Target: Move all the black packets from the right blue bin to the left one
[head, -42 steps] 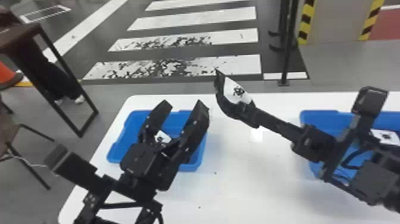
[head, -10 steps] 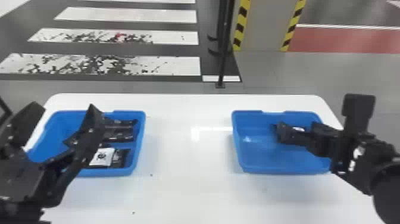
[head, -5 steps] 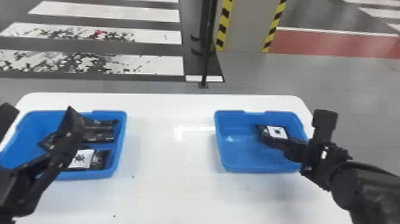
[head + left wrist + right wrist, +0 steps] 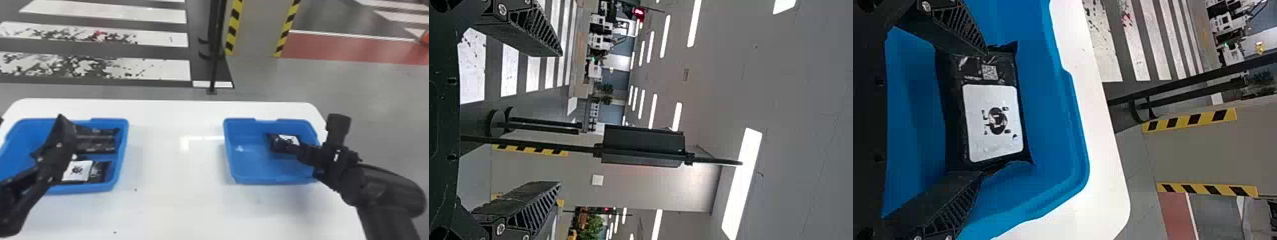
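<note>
White table (image 4: 178,207) on a grey floor, white crosswalk stripes (image 4: 105,12) beyond its far edge, plus a black post (image 4: 214,63) and a pillar (image 4: 260,28) with yellow-and-black edging. Red floor strip (image 4: 344,49) on the right.

Right gripper (image 4: 281,146): jaws wide apart, reaching down into the right blue bin (image 4: 252,175), with a black packet (image 4: 993,120) between them. One finger overlaps the packet's edge in the wrist view, the other is right by the opposite edge; can't tell if either one presses on it. Packet is in the far right part of the bin, label side up: white label with a black printed figure, small square code beside it.

Left gripper (image 4: 31,118): jaws wide apart, nothing between them, over the left blue bin (image 4: 124,150). Partly blocks the bin in the head view. Inside, along the right side: two dark packets (image 4: 95,145) toward the back, a white-labelled packet (image 4: 76,170) near the front, a dark glossy piece (image 4: 99,170) just beside it, can't tell if separate.

Both bins sit on the table, well apart, bare white tabletop between.
</note>
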